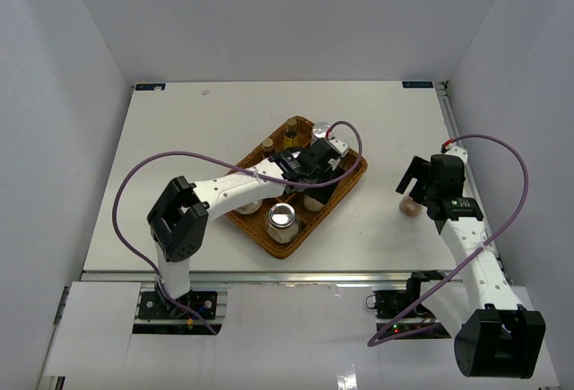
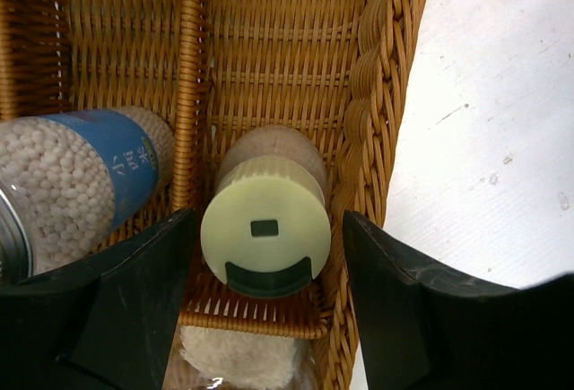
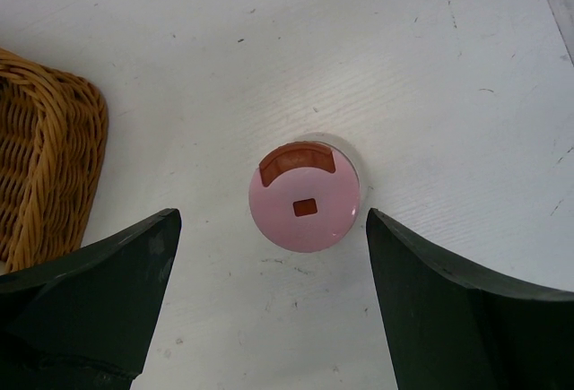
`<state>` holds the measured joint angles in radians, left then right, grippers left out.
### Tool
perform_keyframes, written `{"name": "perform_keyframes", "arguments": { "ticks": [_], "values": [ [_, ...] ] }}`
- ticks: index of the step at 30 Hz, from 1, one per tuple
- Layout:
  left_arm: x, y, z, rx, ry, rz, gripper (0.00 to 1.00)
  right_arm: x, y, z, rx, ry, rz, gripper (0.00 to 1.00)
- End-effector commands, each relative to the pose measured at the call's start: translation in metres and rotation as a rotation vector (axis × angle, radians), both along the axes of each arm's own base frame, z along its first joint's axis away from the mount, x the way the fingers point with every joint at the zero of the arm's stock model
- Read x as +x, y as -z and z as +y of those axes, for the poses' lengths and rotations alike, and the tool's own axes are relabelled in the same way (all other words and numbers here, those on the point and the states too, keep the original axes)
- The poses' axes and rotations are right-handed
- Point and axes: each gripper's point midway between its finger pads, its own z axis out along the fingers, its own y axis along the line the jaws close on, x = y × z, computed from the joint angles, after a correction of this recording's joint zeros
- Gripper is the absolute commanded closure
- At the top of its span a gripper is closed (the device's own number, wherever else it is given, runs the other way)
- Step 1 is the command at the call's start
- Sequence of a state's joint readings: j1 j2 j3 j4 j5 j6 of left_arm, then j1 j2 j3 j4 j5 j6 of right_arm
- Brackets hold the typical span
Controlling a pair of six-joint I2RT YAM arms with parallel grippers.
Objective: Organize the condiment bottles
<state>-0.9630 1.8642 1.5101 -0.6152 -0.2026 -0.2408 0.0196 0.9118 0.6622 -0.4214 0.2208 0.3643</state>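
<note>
Nearest the left wrist lens, the left gripper [image 2: 267, 247] is hanging over the tray with its dark fingers [image 2: 134, 300] spread, one on each side of the yellow-capped bottle [image 2: 265, 229] and neither touching it. That bottle is standing in an outer compartment of the woven tray [image 2: 381, 94], between a divider and the rim. Just across the divider, a blue-labelled cylinder [image 2: 90, 175] full of white beads is lying or leaning; I cannot tell which. From above, a silver-lidded jar [image 1: 282, 218] is sitting in the near corner compartment. Two amber bottles [image 1: 291, 125] are standing along the far edge, while the arm is covering the middle of the tray.

Out on the bare table [image 3: 448, 67], near the tray's right end, the pink-capped bottle [image 3: 305, 197] is standing alone. The right gripper [image 3: 273, 229] is hovering above it, jaws held wide and clear of the cap on both sides. Judging by that, the job is looking mostly done: nearly everything is sitting in the tray, and the pink-capped one is seemingly the last piece waiting to go in.
</note>
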Motion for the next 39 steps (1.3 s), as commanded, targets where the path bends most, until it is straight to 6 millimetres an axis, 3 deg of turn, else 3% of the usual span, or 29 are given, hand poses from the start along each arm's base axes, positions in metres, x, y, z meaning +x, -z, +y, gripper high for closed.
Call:
{"name": "perform_keyframes", "arguments": {
  "ticks": [1, 3, 7, 17, 21, 26, 31, 35, 39],
  "values": [
    [0.003, -0.018, -0.003, -0.019, -0.007, -0.031, 0.22, 0.007, 0.000, -0.013, -0.049, 0.044, -0.027, 0.10],
    [0.004, -0.021, -0.002, -0.014, -0.010, -0.041, 0.19, 0.007, 0.003, -0.011, -0.042, 0.039, -0.028, 0.10],
    [0.008, -0.032, -0.002, -0.021, -0.017, -0.064, 0.02, 0.011, 0.004, -0.010, -0.042, 0.029, -0.028, 0.10],
    [0.021, -0.086, -0.010, -0.050, -0.024, -0.130, 0.02, 0.018, 0.008, -0.012, -0.050, 0.039, 0.000, 0.10],
    [0.029, -0.132, 0.001, -0.079, -0.076, -0.218, 0.02, 0.018, 0.010, -0.015, -0.064, 0.045, 0.008, 0.09],
    [0.029, -0.189, 0.036, -0.120, -0.187, -0.334, 0.02, 0.020, 0.014, -0.015, -0.070, 0.035, 0.025, 0.05],
    [0.017, -0.243, 0.077, -0.241, -0.277, -0.445, 0.02, 0.019, 0.017, -0.016, -0.077, 0.040, 0.039, 0.21],
    [0.001, -0.288, 0.125, -0.346, -0.369, -0.533, 0.02, 0.018, 0.016, -0.018, -0.085, 0.044, 0.043, 0.47],
    [-0.016, -0.313, 0.161, -0.405, -0.414, -0.588, 0.02, 0.023, 0.005, -0.014, -0.082, 0.009, 0.007, 0.59]
  ]
}}
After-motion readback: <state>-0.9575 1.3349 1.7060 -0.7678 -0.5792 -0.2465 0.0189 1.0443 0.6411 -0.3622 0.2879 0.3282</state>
